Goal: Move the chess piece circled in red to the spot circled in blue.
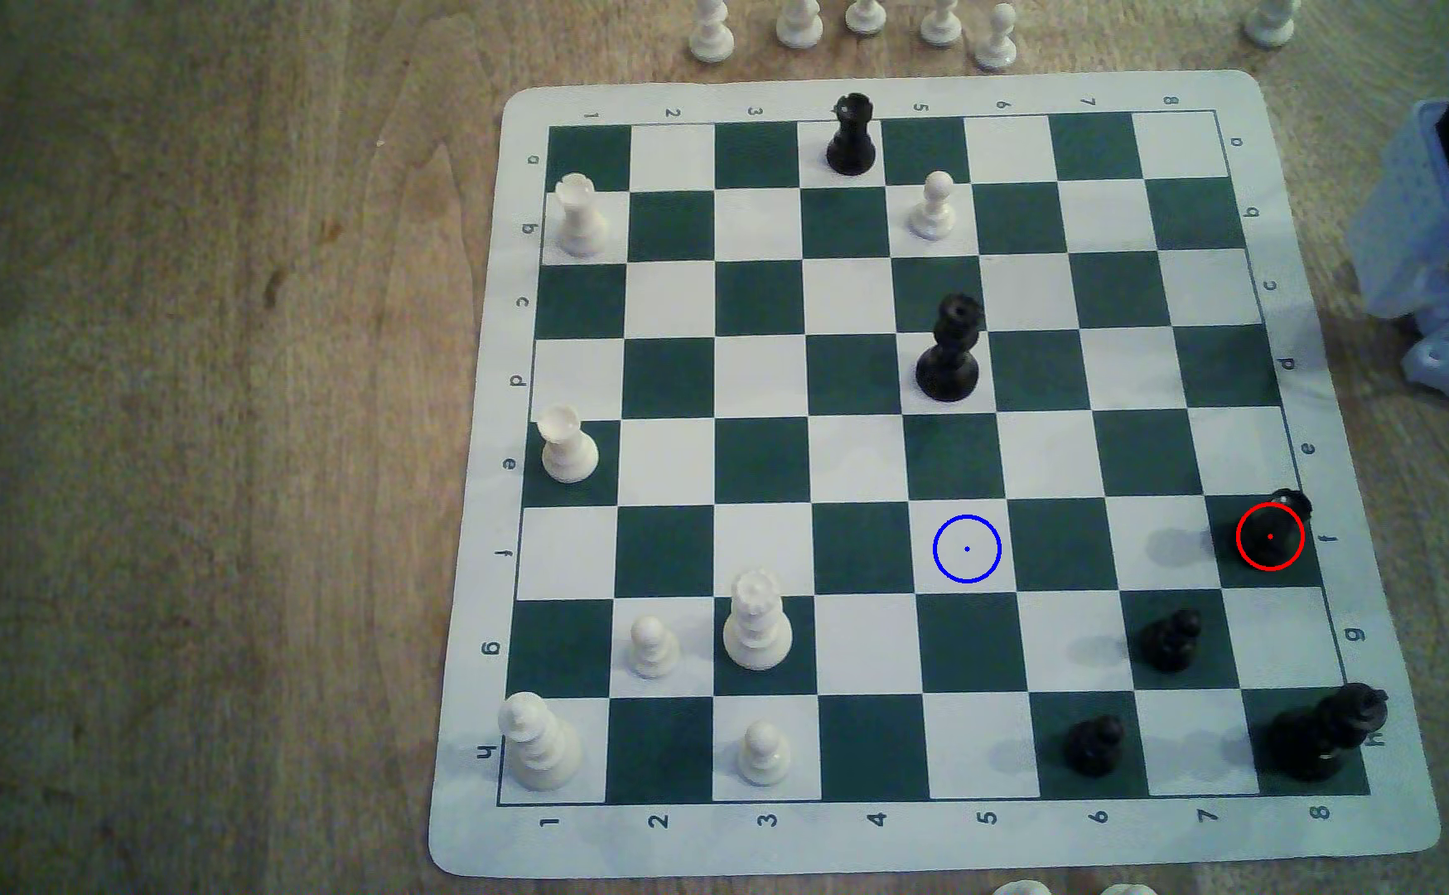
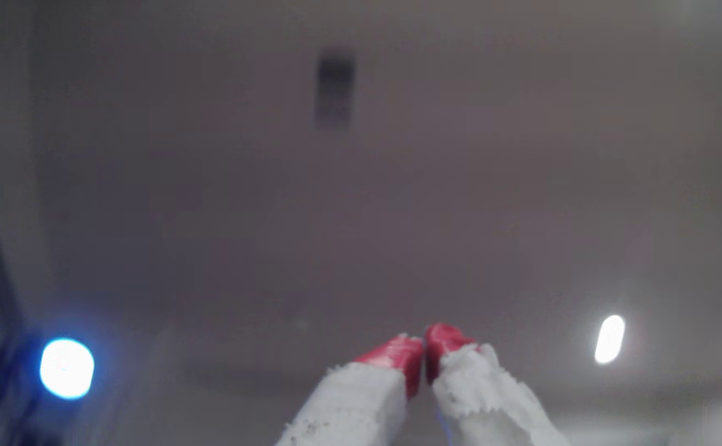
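The green-and-white vinyl chessboard (image 1: pixel 910 447) lies flat on the wooden tabletop. The short, stout black piece (image 1: pixel 1271 535) stands at the board's right edge in the exterior view. The blue-ringed white square (image 1: pixel 967 548) shares its row. The red-tipped gripper (image 2: pixel 424 343), tips together and empty, should open before descending upright.

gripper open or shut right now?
Shut. In the wrist view the gripper has its two red-tipped fingers pressed together, with nothing between them, pointing at a blurred ceiling rather than the board.
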You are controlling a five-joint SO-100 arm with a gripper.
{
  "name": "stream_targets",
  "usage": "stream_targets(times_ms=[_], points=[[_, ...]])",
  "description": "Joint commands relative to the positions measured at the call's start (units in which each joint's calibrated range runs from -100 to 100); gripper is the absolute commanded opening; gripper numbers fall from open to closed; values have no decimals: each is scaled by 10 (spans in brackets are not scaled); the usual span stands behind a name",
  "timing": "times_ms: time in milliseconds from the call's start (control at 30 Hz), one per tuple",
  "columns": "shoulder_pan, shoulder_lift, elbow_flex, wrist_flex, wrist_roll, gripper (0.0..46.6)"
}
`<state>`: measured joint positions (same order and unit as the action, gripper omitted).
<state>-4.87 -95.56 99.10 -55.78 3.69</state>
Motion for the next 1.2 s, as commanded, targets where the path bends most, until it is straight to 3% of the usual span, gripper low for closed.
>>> stream_targets(times_ms=[0, 100, 200, 267, 400, 567, 600, 767, 900, 1100, 1167], points=[[-53, -1, -70, 401, -14, 2], [-73, 23, -177, 631, -41, 21], [-108, 50, -279, 847, -59, 88], [-166, 80, -387, 1079, -84, 115], [-217, 113, -420, 1228, -96, 108], [-245, 136, -388, 1330, -107, 294], [-246, 136, -388, 1343, -107, 302], [-276, 157, -345, 1369, -123, 301], [-305, 169, -264, 1307, -141, 252], [-332, 196, -191, 1224, -154, 245], [-334, 220, -182, 1199, -156, 219]])
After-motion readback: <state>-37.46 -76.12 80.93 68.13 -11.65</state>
